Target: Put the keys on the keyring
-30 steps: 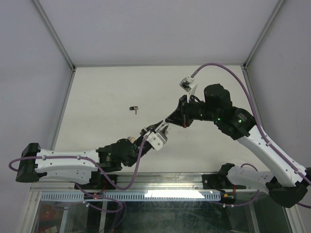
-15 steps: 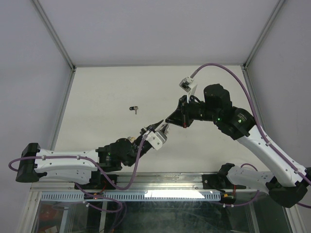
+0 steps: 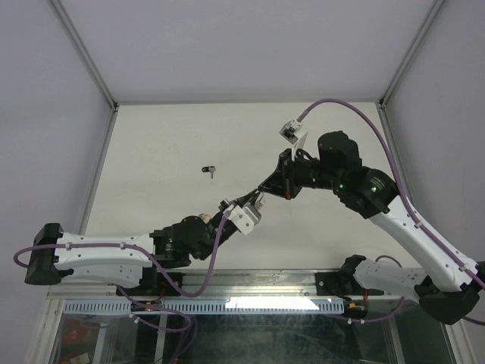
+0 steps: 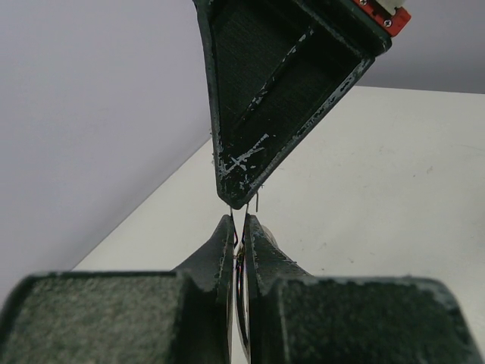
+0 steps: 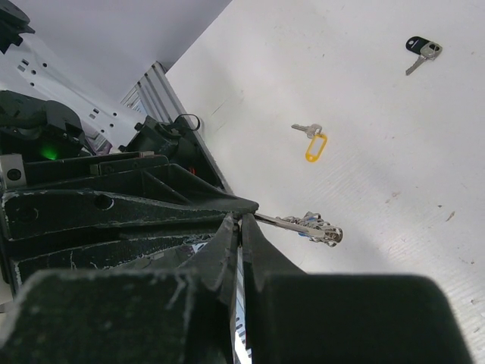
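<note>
The keyring is held in the air between both grippers. My left gripper [image 4: 239,220] [image 3: 247,203] is shut on its thin wire [image 4: 242,292], which I see edge-on. My right gripper [image 5: 241,218] [image 3: 261,189] is shut on the same ring, tip to tip with the left one. The bunch of plain silver keys [image 5: 319,226] sticks out sideways from the ring. The yellow-tag key [image 5: 312,142] lies flat on the table. The black-head key [image 5: 418,48] [image 3: 210,171] lies farther off, alone.
The white table [image 3: 167,152] is bounded by grey walls with a metal frame post [image 3: 83,53] at the back left. The left arm's body [image 5: 91,197] fills the left of the right wrist view. A metal rail [image 3: 250,282] runs along the near edge.
The left wrist has turned very slightly. The left gripper has closed on the ring, and the right gripper keeps its hold at the same spot. The keys on the table have not moved.
</note>
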Action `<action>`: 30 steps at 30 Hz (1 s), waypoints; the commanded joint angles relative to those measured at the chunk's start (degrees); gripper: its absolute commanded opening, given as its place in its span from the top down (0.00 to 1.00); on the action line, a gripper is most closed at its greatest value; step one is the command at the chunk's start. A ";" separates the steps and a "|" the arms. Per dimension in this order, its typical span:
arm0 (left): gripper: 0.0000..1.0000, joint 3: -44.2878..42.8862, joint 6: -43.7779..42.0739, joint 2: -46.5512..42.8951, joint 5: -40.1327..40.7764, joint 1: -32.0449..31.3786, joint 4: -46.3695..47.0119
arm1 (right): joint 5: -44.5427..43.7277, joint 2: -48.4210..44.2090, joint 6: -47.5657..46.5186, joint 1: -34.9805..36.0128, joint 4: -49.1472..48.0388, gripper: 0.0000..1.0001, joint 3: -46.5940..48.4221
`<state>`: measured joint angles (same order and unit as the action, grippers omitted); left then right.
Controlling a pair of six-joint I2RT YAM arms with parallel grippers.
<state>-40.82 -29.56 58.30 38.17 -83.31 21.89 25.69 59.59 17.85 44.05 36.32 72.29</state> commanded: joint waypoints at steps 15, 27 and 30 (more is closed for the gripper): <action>1.00 -4.58 5.99 0.20 3.59 -0.10 -2.13 | -13.27 -8.74 0.18 -0.10 -8.01 0.70 -3.75; 1.00 -8.14 25.35 -6.13 -3.80 15.67 -17.26 | -20.12 -9.33 -1.94 -0.11 -11.29 0.65 -10.88; 1.00 -9.11 26.41 -7.61 -3.56 19.19 -21.28 | -19.86 -5.71 -1.57 -0.11 -9.22 0.65 -11.70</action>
<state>-46.11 -8.12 53.65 36.51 -67.40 4.73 7.49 50.41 17.37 44.07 27.31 60.49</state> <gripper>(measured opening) 0.014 0.348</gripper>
